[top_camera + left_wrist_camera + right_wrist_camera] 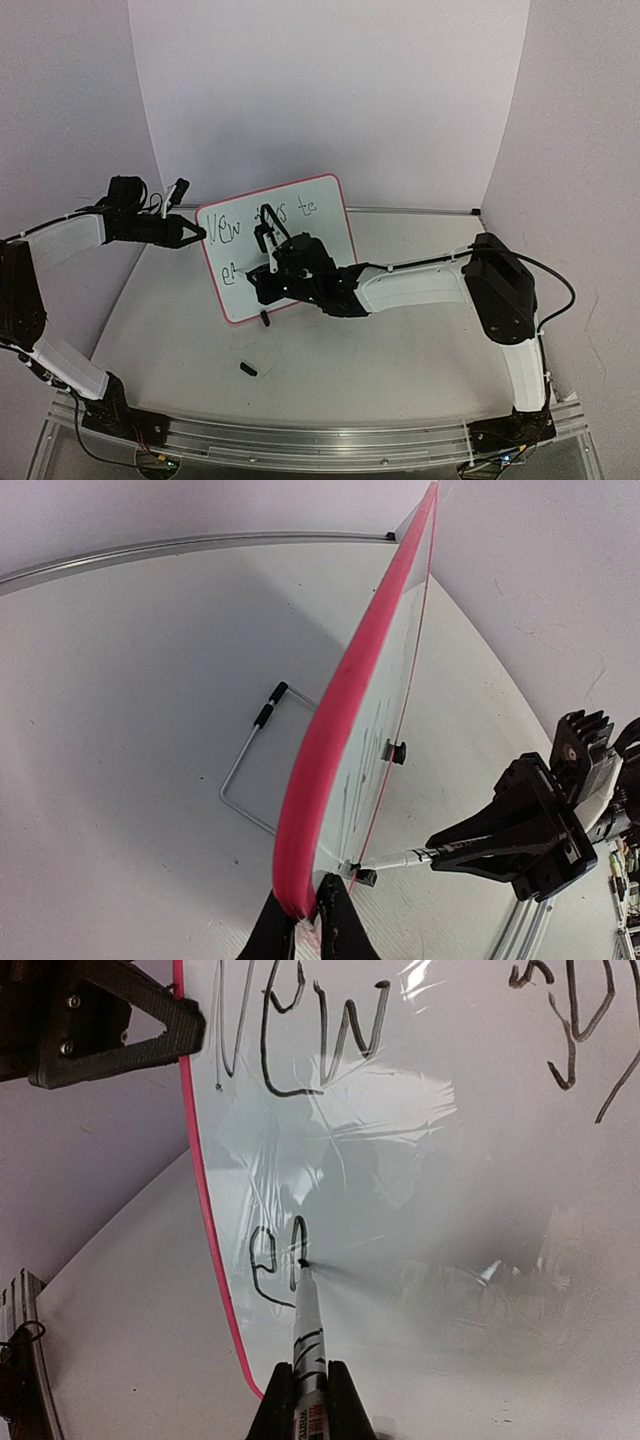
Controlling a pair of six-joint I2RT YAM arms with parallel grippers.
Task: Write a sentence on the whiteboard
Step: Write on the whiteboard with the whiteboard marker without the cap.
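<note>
White tabletop carries the whiteboard upright at its middle, with the left gripper pinched shut on its pink rim. Top line of the sentence is written. Right gripper, clamping the marker, is only starting the second line.

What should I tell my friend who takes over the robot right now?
Left gripper: fingers shut on the board's pink rim, holding it standing on the table.
Right gripper: fingers shut on the marker, its tip touching the board.
Done: the top line, "New joys to". The second line has an "e" and one more stroke begun.
Left: finish the second line.
A small black piece, maybe the cap, lies on the table in front of the board.
</note>
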